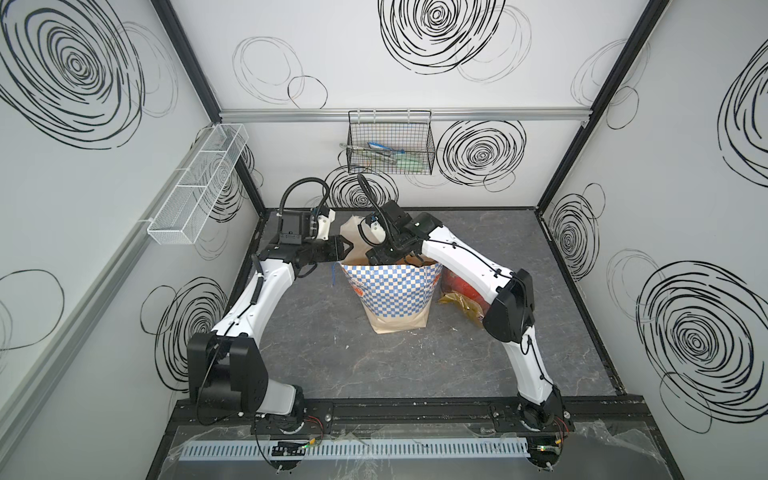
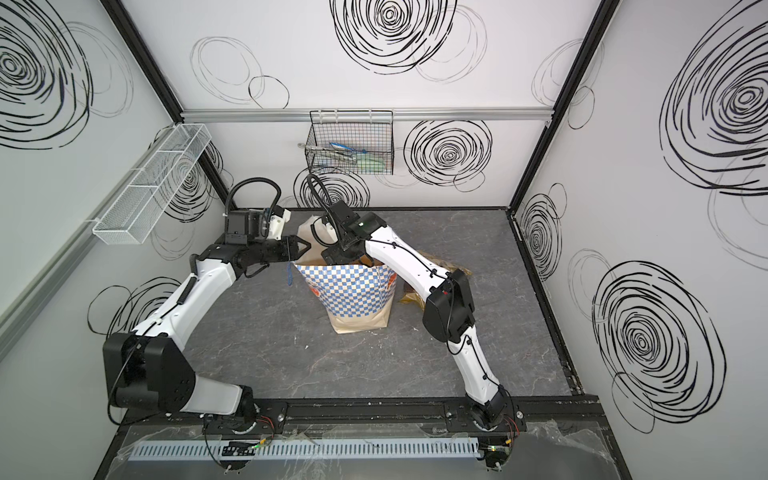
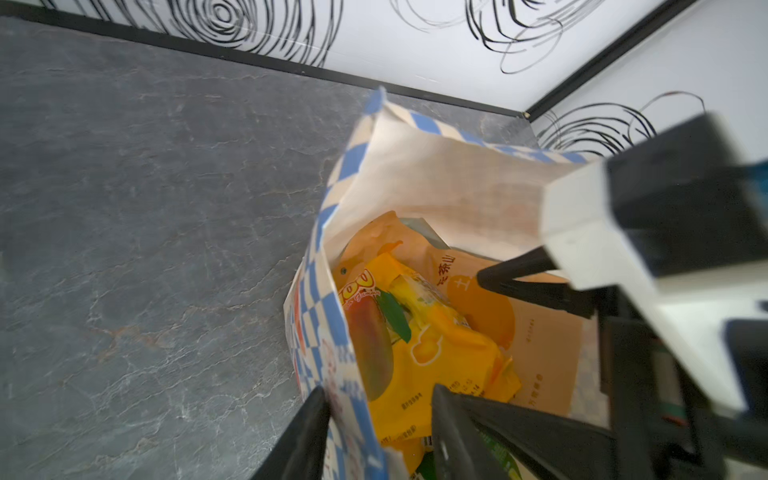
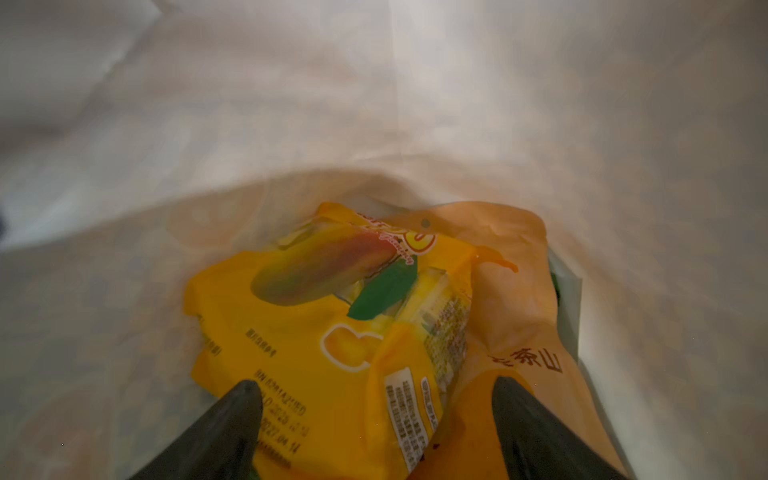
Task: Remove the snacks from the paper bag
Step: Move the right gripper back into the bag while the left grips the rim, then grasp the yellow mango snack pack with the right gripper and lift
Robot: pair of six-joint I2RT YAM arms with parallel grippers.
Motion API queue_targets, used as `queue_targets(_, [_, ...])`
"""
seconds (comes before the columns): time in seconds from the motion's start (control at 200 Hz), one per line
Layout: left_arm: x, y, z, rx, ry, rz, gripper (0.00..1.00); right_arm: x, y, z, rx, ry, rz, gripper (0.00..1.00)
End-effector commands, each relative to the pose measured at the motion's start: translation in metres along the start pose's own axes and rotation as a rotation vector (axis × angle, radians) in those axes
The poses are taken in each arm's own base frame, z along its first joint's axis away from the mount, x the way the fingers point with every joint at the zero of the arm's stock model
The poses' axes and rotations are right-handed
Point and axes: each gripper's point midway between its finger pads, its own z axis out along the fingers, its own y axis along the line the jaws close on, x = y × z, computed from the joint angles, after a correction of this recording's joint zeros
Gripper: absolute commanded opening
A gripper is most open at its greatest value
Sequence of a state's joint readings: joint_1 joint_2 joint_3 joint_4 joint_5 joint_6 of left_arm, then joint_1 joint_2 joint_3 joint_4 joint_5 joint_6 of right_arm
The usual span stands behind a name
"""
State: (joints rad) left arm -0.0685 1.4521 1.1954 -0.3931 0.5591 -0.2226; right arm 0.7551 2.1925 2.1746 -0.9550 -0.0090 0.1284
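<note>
paper bag point(image 1: 390, 291): cream, blue-white checks | mango packet point(image 4: 316, 340): yellow | pouch point(image 4: 515, 316): orange | table point(image 1: 374, 374): grey marbled

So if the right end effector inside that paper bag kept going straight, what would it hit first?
Probably the yellow mango packet, straight ahead of the right end effector, though depth is unclear.

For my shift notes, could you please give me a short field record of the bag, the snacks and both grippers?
paper bag: upright, mouth open
inside bag: yellow mango packet, orange pouch
outside bag: red pouch, gold bag, on the table beside it
left gripper: fingers astride the bag's rim, not clamped
right gripper: inside bag, fingers open over both packets
</note>
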Motion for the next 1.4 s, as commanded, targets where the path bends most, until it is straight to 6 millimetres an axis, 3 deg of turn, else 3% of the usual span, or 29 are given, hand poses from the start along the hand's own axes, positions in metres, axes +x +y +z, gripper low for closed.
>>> queue_targets(0.0, [0.003, -0.024, 0.002, 0.110, -0.005, 0.031, 0.33, 0.033, -0.005, 0.018, 0.014, 0.105, 0.006, 0.91])
queue_targets(0.155, [0.002, -0.032, 0.000, 0.136, -0.022, 0.041, 0.20, 0.050, -0.002, 0.035, -0.010, 0.110, 0.029, 0.87])
queue_targets(0.37, [0.000, -0.039, -0.004, 0.162, -0.044, 0.046, 0.16, 0.054, -0.007, 0.037, 0.003, 0.091, 0.049, 0.60])
queue_targets(0.6, [-0.008, -0.044, -0.005, 0.173, -0.121, 0.040, 0.09, 0.027, -0.022, 0.009, 0.061, -0.041, 0.097, 0.12])
queue_targets(0.725, [-0.017, -0.047, -0.005, 0.199, -0.173, 0.035, 0.00, 0.010, -0.041, -0.013, 0.106, -0.144, 0.160, 0.00])
queue_targets(0.961, [-0.043, -0.046, 0.010, 0.220, -0.178, 0.013, 0.00, -0.015, -0.088, -0.043, 0.085, -0.285, 0.305, 0.00])
queue_targets(1.216, [-0.034, -0.060, -0.008, 0.237, -0.220, 0.041, 0.02, -0.043, -0.083, -0.069, -0.009, -0.405, 0.254, 0.00])
queue_targets(1.396, [-0.033, -0.058, -0.015, 0.219, -0.234, 0.048, 0.25, -0.068, -0.077, -0.095, -0.042, -0.478, 0.248, 0.00])
